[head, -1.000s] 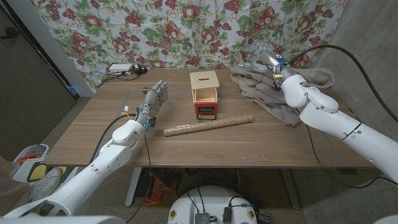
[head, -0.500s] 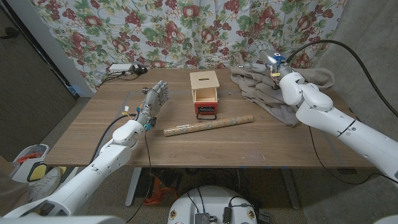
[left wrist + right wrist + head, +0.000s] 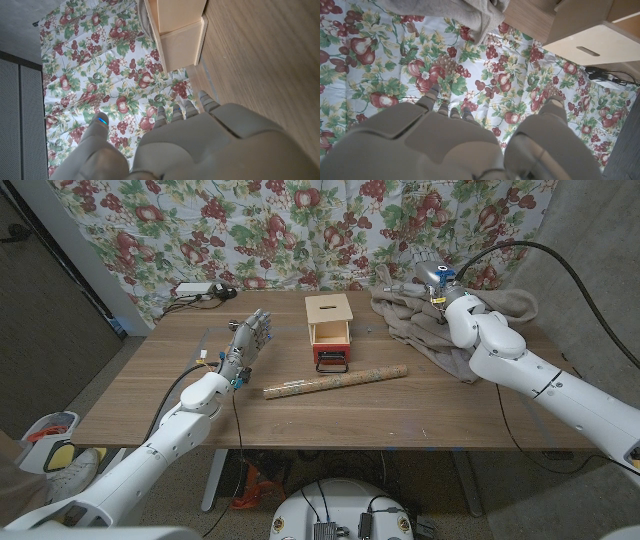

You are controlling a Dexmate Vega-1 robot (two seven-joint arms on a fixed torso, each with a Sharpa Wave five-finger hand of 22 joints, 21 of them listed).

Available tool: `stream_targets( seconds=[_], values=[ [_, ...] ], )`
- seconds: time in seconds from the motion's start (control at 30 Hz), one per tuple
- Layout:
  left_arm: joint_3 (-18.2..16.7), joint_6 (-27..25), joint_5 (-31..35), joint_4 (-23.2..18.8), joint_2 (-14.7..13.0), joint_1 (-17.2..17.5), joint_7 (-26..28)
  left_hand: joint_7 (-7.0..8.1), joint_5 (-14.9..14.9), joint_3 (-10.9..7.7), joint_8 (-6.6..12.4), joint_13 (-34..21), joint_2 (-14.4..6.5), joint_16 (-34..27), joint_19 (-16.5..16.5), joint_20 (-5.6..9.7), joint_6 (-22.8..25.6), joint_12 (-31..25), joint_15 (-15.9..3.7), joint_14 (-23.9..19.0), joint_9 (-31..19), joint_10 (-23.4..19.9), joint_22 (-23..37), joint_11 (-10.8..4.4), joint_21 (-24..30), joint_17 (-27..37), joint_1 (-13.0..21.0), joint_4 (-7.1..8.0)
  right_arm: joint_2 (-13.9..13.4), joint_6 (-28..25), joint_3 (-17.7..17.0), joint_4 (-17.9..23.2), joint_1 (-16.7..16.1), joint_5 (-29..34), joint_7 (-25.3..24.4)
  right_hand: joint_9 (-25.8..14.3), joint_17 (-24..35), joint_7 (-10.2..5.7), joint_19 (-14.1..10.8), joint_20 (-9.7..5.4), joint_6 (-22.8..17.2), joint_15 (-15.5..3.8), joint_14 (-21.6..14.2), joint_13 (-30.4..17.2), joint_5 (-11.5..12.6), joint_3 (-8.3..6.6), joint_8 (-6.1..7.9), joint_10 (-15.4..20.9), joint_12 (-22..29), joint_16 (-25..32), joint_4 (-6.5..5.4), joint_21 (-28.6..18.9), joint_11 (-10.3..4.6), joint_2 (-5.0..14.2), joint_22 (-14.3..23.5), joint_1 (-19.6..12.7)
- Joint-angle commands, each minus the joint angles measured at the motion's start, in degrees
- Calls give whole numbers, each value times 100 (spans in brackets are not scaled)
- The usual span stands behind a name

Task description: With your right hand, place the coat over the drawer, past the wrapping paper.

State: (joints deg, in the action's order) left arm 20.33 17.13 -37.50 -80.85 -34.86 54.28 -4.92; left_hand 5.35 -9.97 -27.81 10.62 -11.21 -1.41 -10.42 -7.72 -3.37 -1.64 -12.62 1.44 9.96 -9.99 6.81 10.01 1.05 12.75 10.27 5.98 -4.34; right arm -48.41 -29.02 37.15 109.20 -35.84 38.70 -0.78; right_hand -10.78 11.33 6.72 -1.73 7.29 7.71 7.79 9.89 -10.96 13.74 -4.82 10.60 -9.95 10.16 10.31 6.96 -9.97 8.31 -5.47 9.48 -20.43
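Observation:
A grey-beige coat (image 3: pixel 455 325) lies crumpled at the table's back right; part of it (image 3: pixel 470 15) hangs into the right wrist view. My right hand (image 3: pixel 430 272) hovers over the coat's far edge near the curtain, fingers (image 3: pixel 432 95) apart and holding nothing. The drawer (image 3: pixel 331 330) is a small wooden box with a red front, at the middle back, also seen as the box (image 3: pixel 585 30) and the box (image 3: pixel 177 30). A roll of wrapping paper (image 3: pixel 335 382) lies in front of it. My left hand (image 3: pixel 247 345) stands open left of the drawer.
A flowered curtain (image 3: pixel 300 230) hangs right behind the table. A white power strip with cables (image 3: pixel 200 290) sits at the back left corner. Bare wooden tabletop (image 3: pixel 330 425) stretches in front of the roll.
My right forearm has swung slightly to the left while the hand stays over the coat's far edge. The left hand, the drawer and the roll are unmoved.

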Motion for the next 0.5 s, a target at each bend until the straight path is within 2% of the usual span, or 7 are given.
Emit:
stream_targets(
  seconds=[0.03, 0.23, 0.5],
  values=[
    [-41, 9, 6, -34, -38, 14, 29, 40, -9, -29, -18, -5, -15, -1, -6, 14, -79, 15, -31, 381, -25, 47, 8, -9, -32, 13, -33, -42, 188, -249, 194, -155, 192, 365, 257, -22, 24, -1, 92, 31, 116, 67, 707, -17, 17, 46, -17, -396, 4, -6, -13, -5, 79, -14, 13, 18],
    [-60, -14, -15, -62, -77, 34, 11, 42, -9, -30, -14, -5, -20, -1, -6, 17, -76, 17, -34, 389, -25, 52, 8, -1, -41, 13, -34, -48, 280, -304, 269, -284, 259, 468, 256, -23, 25, -3, 100, 26, 96, 41, 712, -16, 19, 59, -2, -384, 24, 7, -21, -12, 62, -17, 13, 31],
    [-67, 14, -36, -5, -66, 8, -39, 34, -10, -31, -2, -4, -29, -6, -1, 13, -51, 2, -26, 386, -25, 14, 9, 8, -50, 12, -34, -57, 358, -398, 414, -447, 452, 582, 539, -23, 23, 38, 82, 12, 199, 33, 719, -15, 34, 59, -23, -400, 42, 27, -17, -33, 58, -3, 12, 8]
  ],
)
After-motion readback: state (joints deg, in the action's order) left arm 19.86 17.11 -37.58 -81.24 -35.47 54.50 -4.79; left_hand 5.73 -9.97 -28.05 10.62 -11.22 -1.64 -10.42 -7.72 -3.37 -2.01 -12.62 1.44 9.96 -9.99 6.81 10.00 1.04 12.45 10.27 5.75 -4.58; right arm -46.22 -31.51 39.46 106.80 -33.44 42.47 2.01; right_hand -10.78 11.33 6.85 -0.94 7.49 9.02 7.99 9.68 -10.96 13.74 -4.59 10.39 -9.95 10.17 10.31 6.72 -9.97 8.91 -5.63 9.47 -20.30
